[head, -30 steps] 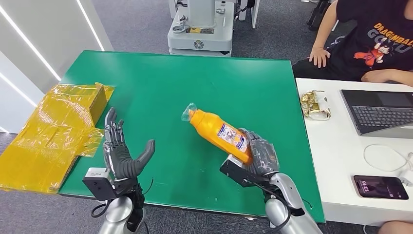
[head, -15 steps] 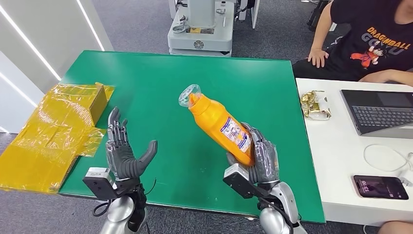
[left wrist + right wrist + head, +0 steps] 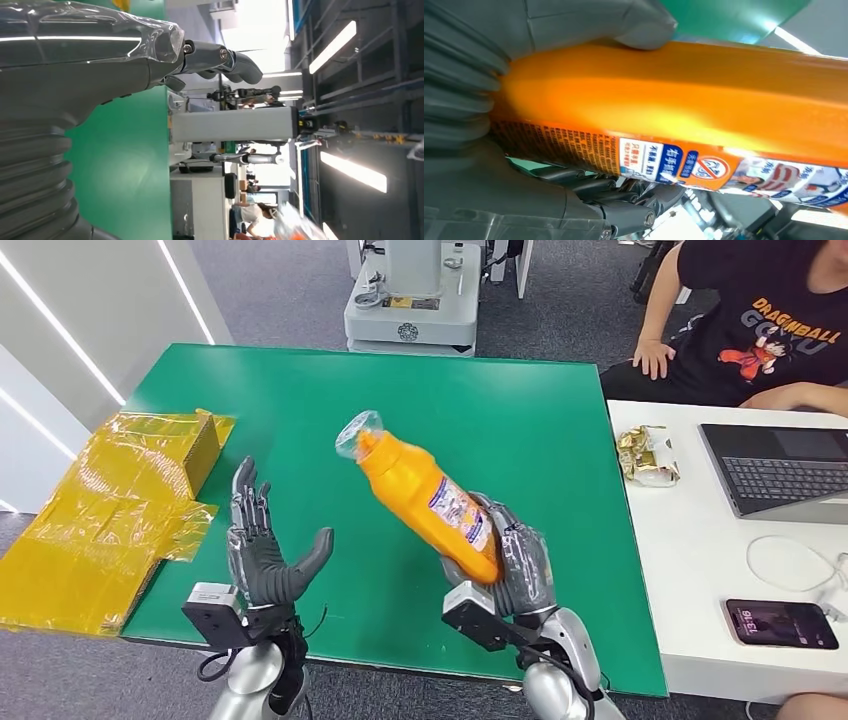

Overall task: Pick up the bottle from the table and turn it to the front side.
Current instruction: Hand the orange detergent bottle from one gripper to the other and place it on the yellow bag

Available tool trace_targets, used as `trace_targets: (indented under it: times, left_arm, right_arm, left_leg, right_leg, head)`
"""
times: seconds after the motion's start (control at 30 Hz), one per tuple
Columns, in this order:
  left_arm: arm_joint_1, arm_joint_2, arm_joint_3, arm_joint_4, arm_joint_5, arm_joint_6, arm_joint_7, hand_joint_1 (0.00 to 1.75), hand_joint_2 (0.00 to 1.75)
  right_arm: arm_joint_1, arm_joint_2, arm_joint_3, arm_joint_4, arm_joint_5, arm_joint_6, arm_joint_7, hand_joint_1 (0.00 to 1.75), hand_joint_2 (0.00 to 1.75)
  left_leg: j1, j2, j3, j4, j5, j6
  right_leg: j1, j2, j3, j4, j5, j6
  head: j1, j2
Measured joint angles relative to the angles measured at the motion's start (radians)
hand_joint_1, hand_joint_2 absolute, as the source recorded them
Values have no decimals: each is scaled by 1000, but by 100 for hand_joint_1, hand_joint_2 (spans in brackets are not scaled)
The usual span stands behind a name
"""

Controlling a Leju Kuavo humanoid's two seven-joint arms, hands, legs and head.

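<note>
An orange bottle (image 3: 420, 490) with a clear cap and a white-blue label is held up off the green table (image 3: 330, 400), tilted with its cap toward the far left. My right hand (image 3: 510, 565) grips its lower end. In the right wrist view the bottle (image 3: 684, 120) lies across the hand (image 3: 484, 165), its printed label facing the fingers. My left hand (image 3: 262, 555) is raised over the table's near left edge, upright, fingers spread, holding nothing. The left wrist view has that hand (image 3: 100, 65) over the green table (image 3: 125, 165).
Crumpled yellow plastic-wrapped boxes (image 3: 110, 510) lie at the table's left edge. A white desk (image 3: 690, 540) on the right carries a laptop (image 3: 775, 470), a phone (image 3: 780, 625) and a snack packet (image 3: 647, 455). A person (image 3: 750, 325) sits behind it. A machine base (image 3: 412, 300) stands beyond the table.
My right hand has lifted the bottle higher and carried it leftward, its cap rising toward the table's middle. The left hand has shifted slightly to the right and stays open.
</note>
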Motion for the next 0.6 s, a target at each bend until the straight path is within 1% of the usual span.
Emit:
trace_targets:
  times: [0.2,0.37,0.6]
  left_arm:
    - [-5,7,-25,0,-22,7,1,0,175]
    - [-3,24,-61,0,-22,-22,15,0,175]
    - [-2,29,-61,0,-20,-25,20,0,175]
  right_arm:
    - [-23,12,26,31,-3,25,-9,175,175]
    - [-116,43,95,143,-39,63,-75,175,175]
    - [-182,61,133,227,-60,58,-119,175,175]
  left_leg:
    - [0,0,0,0,0,0]
    - [0,0,0,0,0,0]
    - [0,0,0,0,0,0]
  right_leg:
    - [0,0,0,0,0,0]
    - [0,0,0,0,0,0]
    - [0,0,0,0,0,0]
  head:
    - [0,0]
    - [0,0]
    - [0,0]
